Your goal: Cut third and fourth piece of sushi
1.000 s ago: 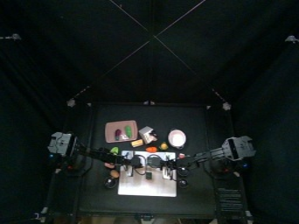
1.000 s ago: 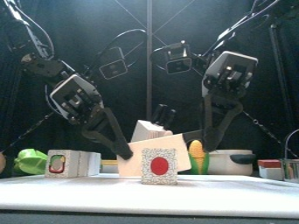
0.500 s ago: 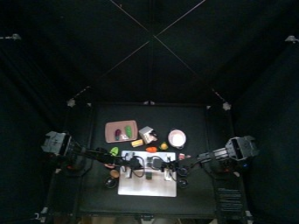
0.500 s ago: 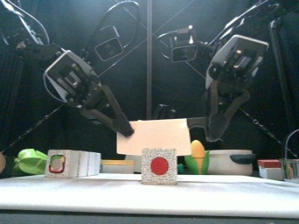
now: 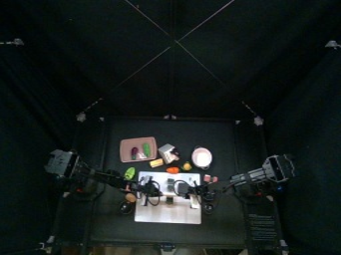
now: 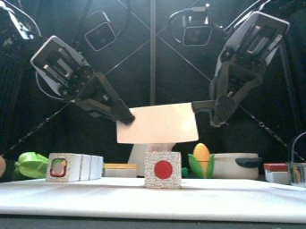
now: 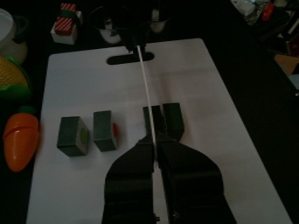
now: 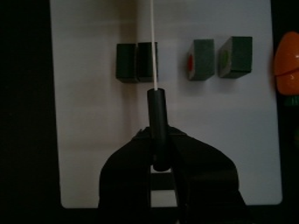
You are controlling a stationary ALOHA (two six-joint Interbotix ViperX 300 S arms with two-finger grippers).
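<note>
Sushi roll, dark block [image 7: 163, 121] under broad white knife blade [image 6: 160, 122]; both grippers [image 7: 138, 37] [image 8: 156, 131] clamp it (board's centre); lower squarely.

Both arms slant down from the upper corners of the front view toward the centre. The left gripper [image 7: 156, 149] and the right gripper [image 8: 156, 140] each have their jaws partly closed on the knife.

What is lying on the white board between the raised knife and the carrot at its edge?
Two cut sushi pieces lie between the knife blade and carrot, seen in the left wrist view.
</note>
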